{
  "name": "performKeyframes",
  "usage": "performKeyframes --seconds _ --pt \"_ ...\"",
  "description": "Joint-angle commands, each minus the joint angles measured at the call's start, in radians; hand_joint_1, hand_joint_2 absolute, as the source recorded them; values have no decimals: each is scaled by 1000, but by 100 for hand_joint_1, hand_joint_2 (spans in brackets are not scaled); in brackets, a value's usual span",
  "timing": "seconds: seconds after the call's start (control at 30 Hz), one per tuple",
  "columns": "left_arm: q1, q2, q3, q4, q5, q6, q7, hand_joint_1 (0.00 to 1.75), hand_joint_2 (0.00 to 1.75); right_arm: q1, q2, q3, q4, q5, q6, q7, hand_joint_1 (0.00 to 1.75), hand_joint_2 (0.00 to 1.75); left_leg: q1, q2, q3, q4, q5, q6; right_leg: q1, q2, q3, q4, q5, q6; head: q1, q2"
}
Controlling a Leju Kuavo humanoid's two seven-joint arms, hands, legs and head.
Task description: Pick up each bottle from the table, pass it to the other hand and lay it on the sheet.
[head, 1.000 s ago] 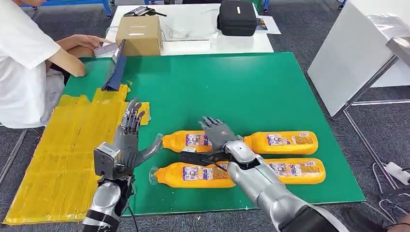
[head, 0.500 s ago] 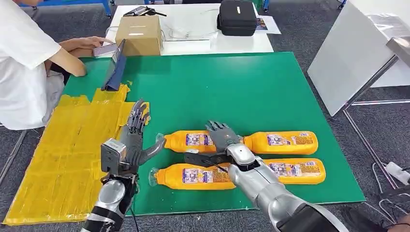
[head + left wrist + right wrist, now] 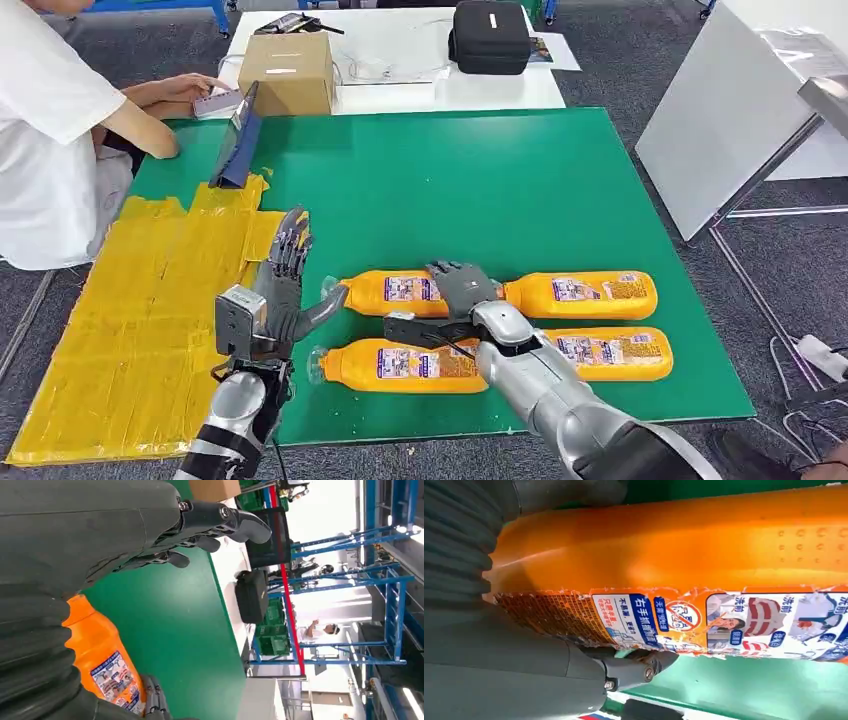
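Green table [image 3: 520, 180]: R hand [image 3: 462, 287] on bottle [image 3: 405, 291].

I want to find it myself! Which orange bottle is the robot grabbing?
Look at the green table. Four orange bottles lie there in two rows near the front edge. It's the far-left bottle in the back row, the one with the robot's right hand resting on it, its cap pointing at the open left hand.

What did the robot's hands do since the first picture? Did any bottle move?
The left hand slid right across the green table, fingers up and spread, until its thumb came beside the cap of the far left bottle. The right hand sank lower onto that same bottle. All four orange bottles stayed lying where they were, none lifted, and nothing lies on the yellow sheet yet.
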State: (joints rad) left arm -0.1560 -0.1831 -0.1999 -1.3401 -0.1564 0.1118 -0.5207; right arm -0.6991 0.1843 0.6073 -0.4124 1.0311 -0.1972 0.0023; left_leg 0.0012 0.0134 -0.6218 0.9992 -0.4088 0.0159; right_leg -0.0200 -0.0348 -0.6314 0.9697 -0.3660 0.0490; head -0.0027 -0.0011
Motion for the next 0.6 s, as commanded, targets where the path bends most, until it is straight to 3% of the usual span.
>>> performKeyframes --seconds 0.03,0.2,0.3,0.43,0.5,0.6 --pt "-44 3 -1 77 4 -3 1 0 175 2 -8 -37 40 -17 -24 -29 140 175 1 -3 3 -1 -1 -1 1 0 4 -1 -1 -2 0 0" --pt "-33 3 5 44 7 -5 -1 0 175 54 -16 -141 -76 -87 -228 -118 173 175 1 -2 2 0 -1 -1 1 0 3 0 -1 -2 0 0" --pt "-33 2 -7 42 -2 -2 0 0 175 95 -26 -209 -167 -116 -325 -143 166 175 0 -2 1 0 -1 -1 0 0 2 0 -1 -1 0 0" --pt "-36 -1 -20 46 -11 14 -3 0 175 138 -31 -346 -235 -161 -422 -192 175 175 1 -4 2 0 -1 -1 0 -1 3 0 -2 -1 0 0" --pt "-36 0 -21 46 -11 15 -3 0 175 142 -34 -358 -239 -161 -414 -204 171 175 1 -4 2 0 -1 -1 1 -1 4 0 -2 -2 0 0" --pt "-36 0 -23 49 -19 24 -4 0 175 177 -21 -428 -310 -223 -501 -259 171 175 1 -3 2 0 -1 -1 0 0 3 0 -2 -2 0 0"
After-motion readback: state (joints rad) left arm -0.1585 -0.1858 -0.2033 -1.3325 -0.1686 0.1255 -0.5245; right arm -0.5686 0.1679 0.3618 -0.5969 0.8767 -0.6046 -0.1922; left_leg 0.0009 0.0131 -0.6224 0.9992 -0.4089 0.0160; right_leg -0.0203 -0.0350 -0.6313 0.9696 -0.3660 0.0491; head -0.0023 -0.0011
